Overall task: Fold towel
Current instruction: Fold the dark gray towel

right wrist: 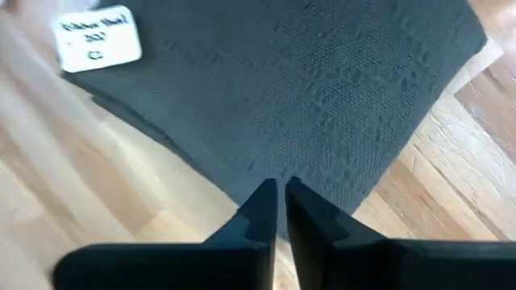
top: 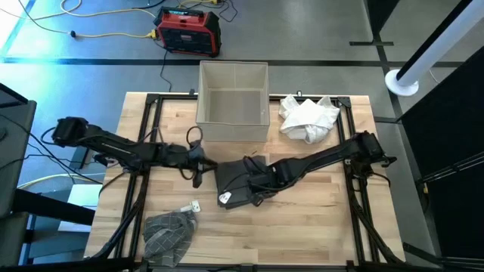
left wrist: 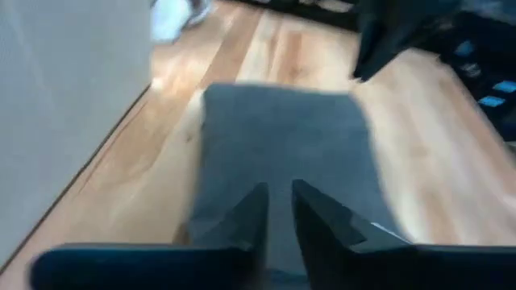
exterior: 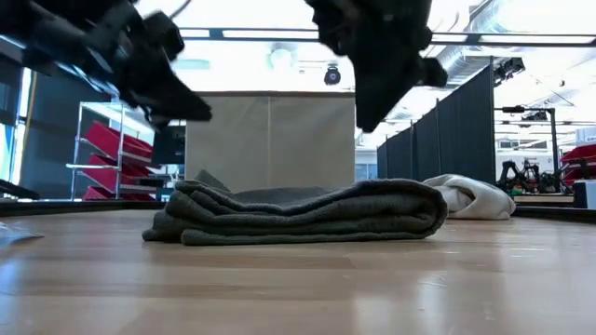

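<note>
A dark grey towel [top: 238,185] lies folded in several layers, flat on the wooden table's middle, with a white label [right wrist: 97,39] on its near left corner. In the low view it is a low stack [exterior: 298,212]. My left gripper [left wrist: 278,189] hovers shut just off the towel's left edge [top: 198,168], and is raised above it in the low view [exterior: 191,107]. My right gripper [right wrist: 278,184] is shut and points down over the towel [top: 253,177], also clear above it [exterior: 368,116]. Neither gripper has anything between its fingers.
A pale fabric bin [top: 233,92] stands at the table's far edge behind the towel. A crumpled white towel [top: 308,117] lies at the far right. A crumpled grey towel [top: 168,230] lies at the near left, with a small white tag [top: 194,205] beside it.
</note>
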`<state>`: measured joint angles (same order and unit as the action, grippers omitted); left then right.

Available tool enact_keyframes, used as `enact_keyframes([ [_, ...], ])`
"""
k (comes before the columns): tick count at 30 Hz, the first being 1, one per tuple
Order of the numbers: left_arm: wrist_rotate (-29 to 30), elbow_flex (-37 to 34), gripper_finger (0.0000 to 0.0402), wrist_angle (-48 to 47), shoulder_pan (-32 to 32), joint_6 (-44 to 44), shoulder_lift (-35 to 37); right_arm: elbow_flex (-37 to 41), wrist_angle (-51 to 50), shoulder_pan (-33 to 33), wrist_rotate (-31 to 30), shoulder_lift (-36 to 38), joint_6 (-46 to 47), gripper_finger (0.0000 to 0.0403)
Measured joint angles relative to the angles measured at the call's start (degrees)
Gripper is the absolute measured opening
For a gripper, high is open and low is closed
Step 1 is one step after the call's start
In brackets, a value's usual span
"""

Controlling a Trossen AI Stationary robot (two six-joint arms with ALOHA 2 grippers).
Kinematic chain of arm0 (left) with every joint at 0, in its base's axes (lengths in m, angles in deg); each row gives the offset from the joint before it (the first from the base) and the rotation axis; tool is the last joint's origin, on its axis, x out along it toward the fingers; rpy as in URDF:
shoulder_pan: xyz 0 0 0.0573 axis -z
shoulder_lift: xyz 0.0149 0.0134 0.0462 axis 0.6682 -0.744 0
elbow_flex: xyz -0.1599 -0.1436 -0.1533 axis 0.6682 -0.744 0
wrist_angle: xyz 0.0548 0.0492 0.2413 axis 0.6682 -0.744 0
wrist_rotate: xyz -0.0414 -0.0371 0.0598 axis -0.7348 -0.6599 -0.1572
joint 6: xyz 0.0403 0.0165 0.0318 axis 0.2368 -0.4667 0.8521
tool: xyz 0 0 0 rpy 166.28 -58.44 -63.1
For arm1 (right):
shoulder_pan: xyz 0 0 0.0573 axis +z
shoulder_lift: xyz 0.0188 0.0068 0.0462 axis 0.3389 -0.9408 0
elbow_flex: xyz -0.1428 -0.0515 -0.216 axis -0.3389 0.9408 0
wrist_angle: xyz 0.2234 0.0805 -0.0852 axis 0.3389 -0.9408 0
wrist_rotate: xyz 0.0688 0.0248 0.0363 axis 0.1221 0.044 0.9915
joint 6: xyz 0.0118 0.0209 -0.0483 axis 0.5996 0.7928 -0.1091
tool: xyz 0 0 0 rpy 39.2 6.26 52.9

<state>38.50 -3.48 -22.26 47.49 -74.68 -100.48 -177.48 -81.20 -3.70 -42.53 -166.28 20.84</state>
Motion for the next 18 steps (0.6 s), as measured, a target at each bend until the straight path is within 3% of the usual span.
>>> enact_keyframes([
  [2, -1.23, 0.00, 0.0006, 0.31, -0.84, 0.00, -2.62, 0.00, 0.13, 0.00, -0.34, -1.53, -0.13, 0.0008],
  [11, -1.63, 0.00, 0.0005, 0.24, -1.44, -0.40, -13.39, 0.00, 3.16, 0.02, 0.76, -7.39, -0.93, 0.0000],
  [18, -3.12, 0.00, 0.0002, -2.33, -1.34, -1.84, -12.92, 0.00, 3.15, 1.38, 1.26, -8.29, 0.34, 0.0000],
])
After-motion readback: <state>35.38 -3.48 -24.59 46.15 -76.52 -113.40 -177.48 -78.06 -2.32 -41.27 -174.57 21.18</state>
